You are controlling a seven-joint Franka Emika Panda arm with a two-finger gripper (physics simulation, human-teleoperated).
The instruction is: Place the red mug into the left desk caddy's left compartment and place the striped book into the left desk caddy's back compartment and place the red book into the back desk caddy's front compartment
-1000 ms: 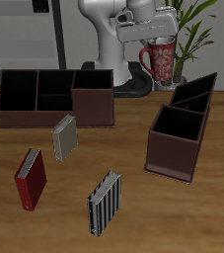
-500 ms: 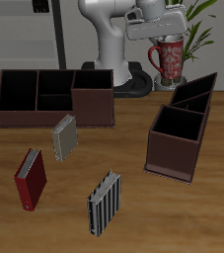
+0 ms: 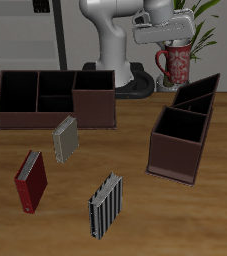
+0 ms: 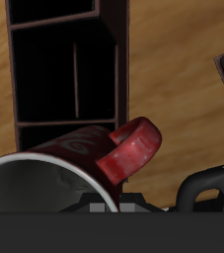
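The claw (image 3: 175, 42) grips the red mug (image 3: 176, 64) by its rim, holding it in the air above the right desk caddy, handle (image 4: 129, 151) out. The striped book (image 3: 105, 205) stands at the table's (image 3: 85, 190) 6 o'clock.

Red mug (image 4: 79, 163) above right desk caddy

I count three books on the table: red book (image 3: 30, 181), grey book (image 3: 65, 138), striped book (image 3: 105, 205). Two caddies, left (image 3: 182, 129) and right (image 3: 55, 98). One mug (image 3: 176, 63).
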